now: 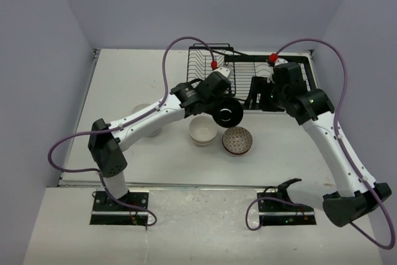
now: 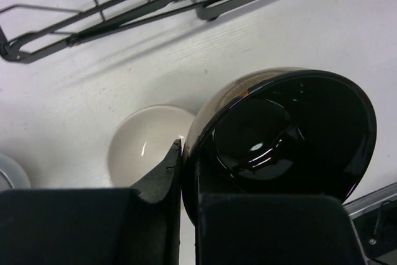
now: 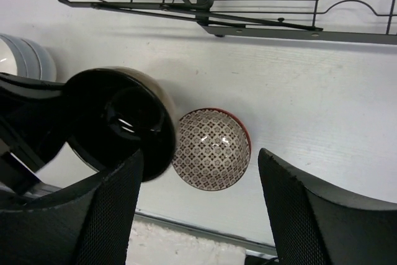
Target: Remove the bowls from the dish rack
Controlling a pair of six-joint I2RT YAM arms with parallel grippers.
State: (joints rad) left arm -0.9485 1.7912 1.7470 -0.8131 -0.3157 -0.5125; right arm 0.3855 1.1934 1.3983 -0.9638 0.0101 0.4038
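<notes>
In the top view the left gripper (image 1: 218, 107) reaches out over the middle of the tabletop (image 1: 124, 91), pinching the rim of the black bowl (image 1: 227, 116), which hangs tilted above the surface. Just near of it stand a cream bowl (image 1: 203, 131) and, to its right, a patterned bowl (image 1: 237, 140). The two are close together. The dish rack (image 1: 205, 60) lies at the far side, and no bowl shows in the part of it not hidden by the arms. The right gripper (image 1: 262, 96) hovers at the rack's near edge.

The left wrist view shows the gripper's fingers (image 2: 158, 181) pressed on the black bowl's (image 2: 285, 128) wall, one inside and one outside. Its glossy inside faces the camera. The cream bowl (image 2: 149, 144) sits below on the tabletop, and the rack (image 2: 124, 4) lies farther off.

In the right wrist view the right gripper (image 3: 200, 156) is spread wide and holds nothing. Below it are the patterned bowl (image 3: 214, 147), the black bowl (image 3: 118, 122) to the left, and pale stacked bowls (image 3: 22, 57) at the far left.

The step looks like setting the black bowl down. To do it well, level the bowl first and line it up over the cream bowl. Lower it until the foot rests, then open the fingers and lift straight up so the rim is not dragged.
</notes>
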